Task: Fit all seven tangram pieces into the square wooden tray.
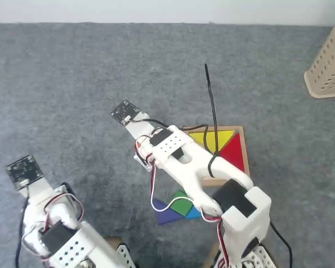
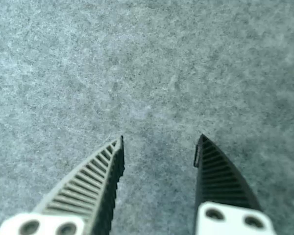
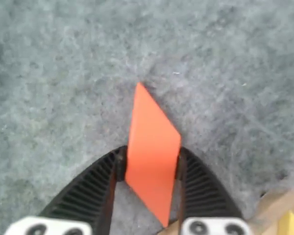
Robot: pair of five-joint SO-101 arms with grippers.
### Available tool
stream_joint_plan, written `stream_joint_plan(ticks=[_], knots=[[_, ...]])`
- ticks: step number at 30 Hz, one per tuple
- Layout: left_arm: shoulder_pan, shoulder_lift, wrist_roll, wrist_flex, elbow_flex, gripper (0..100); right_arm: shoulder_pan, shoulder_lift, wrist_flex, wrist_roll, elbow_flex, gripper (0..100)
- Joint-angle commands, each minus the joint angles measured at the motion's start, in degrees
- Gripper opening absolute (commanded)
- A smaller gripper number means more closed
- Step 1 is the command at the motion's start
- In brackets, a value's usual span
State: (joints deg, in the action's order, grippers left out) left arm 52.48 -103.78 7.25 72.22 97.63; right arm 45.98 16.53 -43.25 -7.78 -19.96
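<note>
The step in hand looks like carrying 1 piece to the tray. The right gripper [image 3: 151,152] is pinching an orange parallelogram [image 3: 154,129] by its 2 long edges, flat face up toward the wrist camera, over the grey carpet [image 1: 72,84]. A corner of the tray [image 3: 279,200] sits just beside it. Whether the piece is lifted clear of the carpet, I cannot tell.

In the high view the right arm reaches over the tray's [image 1: 245,149] left side and hides part of it. A yellow triangle [image 1: 201,138] and a red triangle [image 1: 234,153] already lie inside, touching along a shared edge. A green piece [image 1: 181,205], a blue piece [image 1: 194,213] and a purple piece [image 1: 168,215] lie bunched on the carpet near the tray — so the task is well short of done, I judge.

The left gripper [image 2: 160,139] hangs with its fingers spread over bare carpet, holding nothing, well apart from the pieces.

The next move likely calls for swinging the parallelogram over the tray's free part, turning the wrist until its slanted sides match the triangles' edges, then lowering it flat before letting go — a skewed drop could leave it perched on the rim.

No label, brand or writing is readable anywhere.
</note>
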Motion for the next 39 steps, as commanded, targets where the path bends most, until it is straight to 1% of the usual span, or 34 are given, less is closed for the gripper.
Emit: stream_joint_plan(ticks=[1, 3, 6, 9, 12, 16, 19, 22, 24, 31, 39], knots=[[-0.09, -0.62, -0.53, 0.18, -1.1, 23, 0.22, -0.31, -0.66, 0.53, 2.46, 1.6], [-0.09, -0.62, -0.53, 0.18, -1.1, 23, -0.22, -2.59, -3.3, 0.53, 2.55, 0.6], [-0.09, -0.62, -0.53, 0.18, -1.1, 23, -2.15, -10.24, -9.01, 0.79, 2.73, 0.6], [-0.09, -0.62, -0.53, 0.18, -1.1, 23, -5.85, -18.95, -14.99, 2.11, 2.46, 0.6], [-0.09, -0.62, -0.53, 0.18, -1.1, 23, -11.12, -26.95, -19.74, 1.85, 0.7, 0.6], [-0.09, -0.62, -0.53, 0.18, -1.1, 23, -18.42, -35.65, -26.15, -4.66, -3.08, 0.6], [-0.09, -0.62, -0.53, 0.18, -1.1, 23, -21.67, -41.8, -29.05, -11.25, -8.35, 0.6], [-0.09, -0.62, -0.53, 0.18, -1.1, 23, -22.73, -46.64, -28.97, -17.93, -15.74, 0.6], [-0.09, -0.62, -0.53, 0.18, -1.1, 23, -22.46, -48.84, -27.03, -19.96, -20.66, 0.6], [-0.09, -0.62, -0.53, 0.18, -1.1, 23, -22.55, -49.8, -19.12, -22.51, -32.62, 0.6], [-0.09, -0.62, -0.53, 0.18, -1.1, 23, -22.9, -49.8, -16.4, -22.51, -35.43, 0.6]])
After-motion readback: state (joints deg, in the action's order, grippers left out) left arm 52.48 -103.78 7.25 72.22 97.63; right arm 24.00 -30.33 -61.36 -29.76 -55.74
